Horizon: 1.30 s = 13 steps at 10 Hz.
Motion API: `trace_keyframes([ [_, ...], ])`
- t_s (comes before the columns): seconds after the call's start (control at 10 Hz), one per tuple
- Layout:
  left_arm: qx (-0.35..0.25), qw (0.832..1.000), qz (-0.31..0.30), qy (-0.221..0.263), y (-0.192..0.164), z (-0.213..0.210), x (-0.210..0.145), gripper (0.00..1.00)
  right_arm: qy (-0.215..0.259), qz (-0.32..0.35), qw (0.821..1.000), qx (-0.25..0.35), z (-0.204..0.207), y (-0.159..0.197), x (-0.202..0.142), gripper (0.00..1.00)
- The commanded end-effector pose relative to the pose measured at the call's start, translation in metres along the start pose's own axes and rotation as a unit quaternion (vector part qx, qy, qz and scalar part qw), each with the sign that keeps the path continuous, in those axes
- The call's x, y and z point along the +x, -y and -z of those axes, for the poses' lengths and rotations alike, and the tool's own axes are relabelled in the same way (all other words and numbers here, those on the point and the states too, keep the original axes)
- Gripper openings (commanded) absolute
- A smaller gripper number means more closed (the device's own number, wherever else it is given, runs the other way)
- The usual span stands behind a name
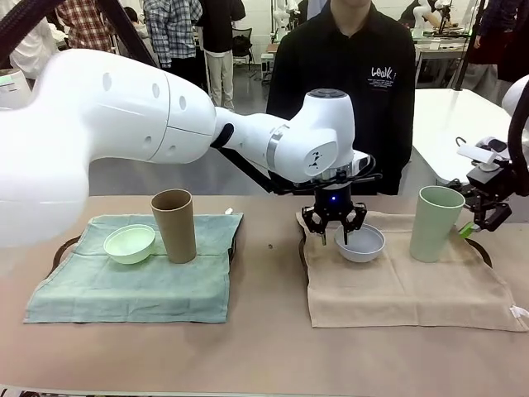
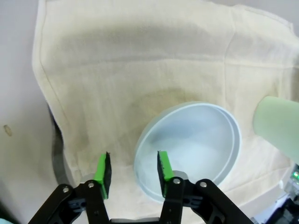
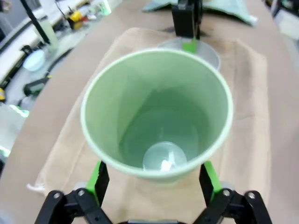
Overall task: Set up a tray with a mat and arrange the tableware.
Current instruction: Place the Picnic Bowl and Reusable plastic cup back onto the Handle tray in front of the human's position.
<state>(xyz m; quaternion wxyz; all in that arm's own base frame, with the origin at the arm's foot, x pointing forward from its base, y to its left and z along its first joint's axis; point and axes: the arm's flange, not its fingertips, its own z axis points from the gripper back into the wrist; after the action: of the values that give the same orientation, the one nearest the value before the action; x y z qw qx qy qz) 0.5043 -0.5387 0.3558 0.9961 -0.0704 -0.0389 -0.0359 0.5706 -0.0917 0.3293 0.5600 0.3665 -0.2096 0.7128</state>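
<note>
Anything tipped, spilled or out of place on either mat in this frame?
Nothing is tipped or spilled. The tan-brown cup and light green bowl stand upright on the green mat; the pale green cup and whitish-blue bowl on the beige mat. The beige mat looks slightly rumpled.

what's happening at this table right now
Two trays are being set. The left end effector is closing on the rim of the whitish-blue bowl on the beige mat. The right end effector is open beside the pale green cup. The tan-brown cup and light green bowl sit on the green mat.
</note>
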Motion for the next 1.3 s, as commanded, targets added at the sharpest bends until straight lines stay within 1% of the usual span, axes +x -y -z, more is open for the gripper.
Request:
trace_keyframes([
  [0.0, -0.001, 1.000, -0.004, -0.015, -0.014, -0.015, -0.009, 1.00, -0.026, 0.035, 0.999, -0.007, -0.013, -0.007, 0.000, 1.00],
  [0.2, 0.003, 1.000, -0.001, -0.011, -0.023, -0.028, -0.019, 1.00, -0.024, 0.067, 0.997, -0.025, -0.029, -0.013, -0.005, 1.00],
  [0.3, 0.011, 1.000, 0.006, -0.004, -0.028, -0.043, -0.030, 1.00, -0.025, 0.115, 0.992, -0.035, -0.035, -0.022, 0.001, 1.00],
  [0.4, 0.026, 0.999, 0.020, 0.009, -0.032, -0.062, -0.043, 1.00, -0.046, 0.164, 0.984, -0.057, -0.041, -0.034, 0.019, 1.00],
  [0.5, 0.036, 0.998, 0.037, 0.027, -0.037, -0.083, -0.057, 1.00, -0.068, 0.226, 0.967, -0.091, -0.049, -0.047, 0.040, 1.00],
  [0.6, 0.044, 0.997, 0.050, 0.043, -0.041, -0.102, -0.068, 1.00, -0.098, 0.290, 0.943, -0.130, -0.057, -0.060, 0.063, 1.00],
  [0.7, 0.053, 0.995, 0.061, 0.059, -0.047, -0.123, -0.082, 1.00, -0.145, 0.315, 0.922, -0.171, -0.065, -0.078, 0.092, 1.00],
  [0.8, 0.058, 0.994, 0.061, 0.073, -0.052, -0.139, -0.092, 1.00, -0.181, 0.314, 0.914, -0.184, -0.073, -0.095, 0.119, 1.00],
  [0.9, 0.063, 0.993, 0.056, 0.085, -0.056, -0.159, -0.102, 1.00, -0.209, 0.301, 0.912, -0.183, -0.078, -0.113, 0.146, 1.00],
  [1.0, 0.072, 0.992, 0.045, 0.089, -0.061, -0.182, -0.109, 1.00, -0.230, 0.303, 0.906, -0.187, -0.082, -0.129, 0.170, 1.00],
  [1.1, 0.095, 0.991, 0.018, 0.091, -0.068, -0.205, -0.120, 1.00, -0.246, 0.304, 0.901, -0.188, -0.083, -0.148, 0.196, 1.00],
  [1.2, 0.110, 0.989, -0.002, 0.094, -0.072, -0.230, -0.130, 1.00, -0.252, 0.299, 0.902, -0.185, -0.083, -0.160, 0.216, 1.00],
])
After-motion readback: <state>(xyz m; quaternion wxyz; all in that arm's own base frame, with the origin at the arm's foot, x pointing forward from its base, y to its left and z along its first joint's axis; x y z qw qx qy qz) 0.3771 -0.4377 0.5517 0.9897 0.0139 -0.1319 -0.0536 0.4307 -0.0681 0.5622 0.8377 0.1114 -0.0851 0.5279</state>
